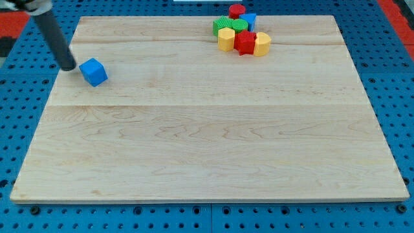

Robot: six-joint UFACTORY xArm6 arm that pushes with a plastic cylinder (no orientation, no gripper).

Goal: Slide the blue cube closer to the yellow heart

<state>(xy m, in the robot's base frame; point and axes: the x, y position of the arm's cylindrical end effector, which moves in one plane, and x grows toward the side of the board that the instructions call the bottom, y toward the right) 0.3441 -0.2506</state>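
Observation:
The blue cube [94,72] sits alone near the left edge of the wooden board, toward the view's top. My tip [68,66] rests just left of it, close to its left face, with the dark rod slanting up to the view's top left. Two yellow blocks lie in a cluster at the top centre-right: one [226,39] on the cluster's left and one [261,44] on its right. I cannot tell which of them is the heart.
The cluster also holds a red block [244,43] between the yellows, two green blocks [223,26] [240,26], a red block [237,10] and a blue block [249,19] at the board's top edge. A blue pegboard [13,129] surrounds the board.

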